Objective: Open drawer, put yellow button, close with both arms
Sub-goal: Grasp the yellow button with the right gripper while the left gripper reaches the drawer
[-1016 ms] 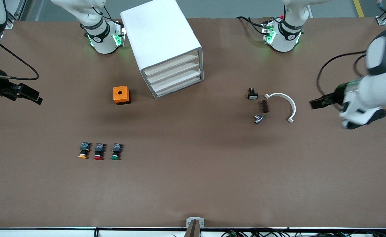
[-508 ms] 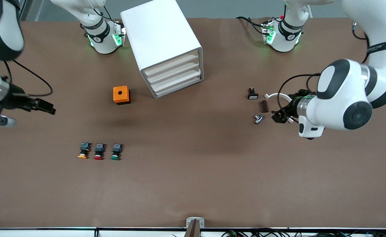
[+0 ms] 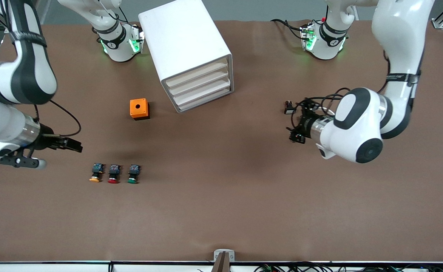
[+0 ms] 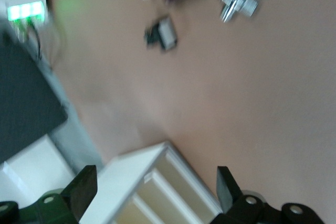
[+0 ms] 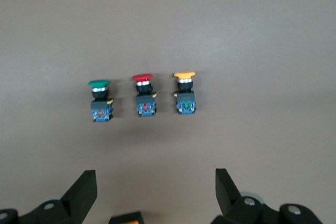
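Observation:
The white cabinet (image 3: 185,41) stands toward the robots' side of the table's middle. All its drawers are shut, the top drawer (image 3: 196,74) uppermost. The yellow button (image 3: 95,173) lies on the table beside the red button (image 3: 113,174) and the green button (image 3: 133,174). My right gripper (image 3: 73,145) is open and empty above the table, close to the yellow button; its wrist view shows the yellow button (image 5: 185,94) ahead of the right gripper (image 5: 155,187). My left gripper (image 3: 295,135) is open and empty over the small parts; the left gripper (image 4: 156,190) faces the cabinet (image 4: 126,187).
An orange box (image 3: 139,108) with a hole on top stands between the cabinet and the buttons. A black switch (image 3: 290,108) and a white curved piece (image 3: 321,109) lie by the left gripper. A silver fitting (image 4: 237,4) shows in the left wrist view.
Both arms have swung in from the table's ends. The right gripper came down toward the buttons. The left gripper moved over the small parts toward the cabinet.

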You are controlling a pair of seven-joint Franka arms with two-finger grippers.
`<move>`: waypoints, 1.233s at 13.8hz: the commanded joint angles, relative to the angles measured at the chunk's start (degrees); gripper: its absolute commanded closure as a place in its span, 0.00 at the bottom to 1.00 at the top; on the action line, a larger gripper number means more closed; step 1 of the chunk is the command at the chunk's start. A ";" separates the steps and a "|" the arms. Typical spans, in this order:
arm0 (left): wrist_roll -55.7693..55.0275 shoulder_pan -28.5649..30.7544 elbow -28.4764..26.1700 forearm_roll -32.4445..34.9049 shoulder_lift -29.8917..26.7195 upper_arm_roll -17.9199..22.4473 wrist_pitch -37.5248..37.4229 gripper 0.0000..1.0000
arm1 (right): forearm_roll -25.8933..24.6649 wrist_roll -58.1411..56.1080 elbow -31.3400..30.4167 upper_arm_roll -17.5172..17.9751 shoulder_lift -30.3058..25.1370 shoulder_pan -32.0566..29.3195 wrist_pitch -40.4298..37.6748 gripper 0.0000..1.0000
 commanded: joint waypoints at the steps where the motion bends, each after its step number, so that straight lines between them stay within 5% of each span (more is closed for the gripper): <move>1: -6.64 0.27 1.73 -10.48 2.79 0.08 -1.14 0.01 | 0.16 0.26 -1.66 -0.07 3.29 -0.23 3.77 0.00; 10: -39.77 -12.11 4.45 -18.44 10.52 0.17 -0.70 0.11 | -0.01 -0.53 -9.22 -0.15 12.18 -1.90 21.35 0.00; 17: -44.02 -19.15 5.24 -25.38 12.73 0.43 0.70 0.31 | -0.01 -0.62 -9.40 -0.33 17.37 -2.08 27.67 0.00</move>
